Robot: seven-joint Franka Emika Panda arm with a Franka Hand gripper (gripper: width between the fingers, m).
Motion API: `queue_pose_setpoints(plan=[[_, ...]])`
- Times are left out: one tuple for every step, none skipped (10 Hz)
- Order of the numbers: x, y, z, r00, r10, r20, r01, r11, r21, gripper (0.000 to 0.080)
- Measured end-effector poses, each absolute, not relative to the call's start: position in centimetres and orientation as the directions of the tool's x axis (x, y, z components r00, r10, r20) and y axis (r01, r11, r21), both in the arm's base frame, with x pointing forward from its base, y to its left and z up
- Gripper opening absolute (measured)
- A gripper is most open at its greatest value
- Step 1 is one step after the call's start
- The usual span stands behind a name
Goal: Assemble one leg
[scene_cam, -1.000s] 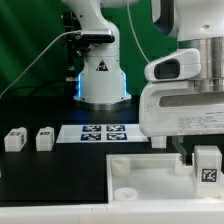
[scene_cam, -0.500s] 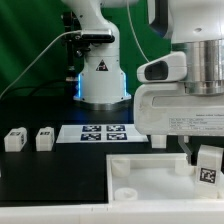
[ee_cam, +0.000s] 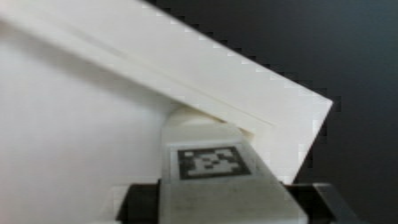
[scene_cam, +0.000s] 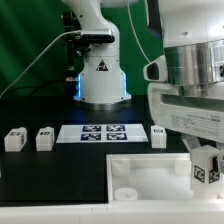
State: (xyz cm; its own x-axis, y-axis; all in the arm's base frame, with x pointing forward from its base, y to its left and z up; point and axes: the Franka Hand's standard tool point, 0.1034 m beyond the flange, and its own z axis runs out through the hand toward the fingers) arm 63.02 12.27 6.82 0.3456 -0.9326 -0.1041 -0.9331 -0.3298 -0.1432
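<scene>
You've got the leg (scene_cam: 204,171) clamped in the gripper (scene_cam: 203,160), tag face out, tilted a bit. It sits at the near edge of the counter on the exterior view's right, over the right-hand end of the white top (scene_cam: 150,172). In the wrist view the leg (ee_cam: 210,155) is pinched between the two dark fingers (ee_cam: 146,200), its upper end right at the raised corner of the top (ee_cam: 196,70); you can't tell whether it actually touches or has entered a corner hole.

The top lies flat along the near edge of the black counter (scene_cam: 60,170), rim up, with a small peg-like bump at its left corner.

Three more legs stand loose on the counter. Two are side by side toward the exterior view's left edge: first spare leg (scene_cam: 14,140), second spare leg (scene_cam: 44,138), near each other but not touching. The third spare leg (scene_cam: 158,135) stands just beyond the top's far rim, beside the marker board (scene_cam: 100,132), which lies flat mid-counter.

The arm's base (scene_cam: 100,80) rises at the far edge, green backdrop behind it.
</scene>
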Motion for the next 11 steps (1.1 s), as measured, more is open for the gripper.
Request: queue_pose_setpoints(plan=[[63.05, 12.36, 6.78, 0.228, -0.964, -0.135, -0.968, -0.209, -0.137, 0.0301], [63.07, 12.37, 6.74, 0.129, -0.978, -0.163, -0.986, -0.108, -0.130, 0.0301], [63.12, 12.36, 6.71, 0.007, -0.981, -0.194, -0.993, 0.017, -0.120, 0.0301], [63.12, 12.38, 6.70, -0.058, -0.976, -0.210, -0.991, 0.083, -0.110, 0.0301], [63.09, 12.46, 6.68, -0.051, -0.976, -0.209, -0.991, 0.076, -0.110, 0.0300], [63.09, 12.46, 6.68, -0.024, -0.978, -0.207, -0.992, 0.049, -0.116, 0.0385], [63.02, 12.51, 6.62, 0.002, -0.979, -0.202, -0.993, 0.022, -0.119, 0.0522], [62.77, 12.47, 6.42, 0.175, -0.970, -0.168, -0.978, -0.153, -0.141, 0.0622], [62.76, 12.27, 6.38, 0.329, -0.935, -0.134, -0.938, -0.307, -0.160, 0.0622], [62.84, 11.94, 6.42, 0.455, -0.885, -0.097, -0.884, -0.435, -0.169, 0.0641], [62.96, 11.76, 6.50, 0.562, -0.825, -0.061, -0.820, -0.546, -0.173, 0.0641]])
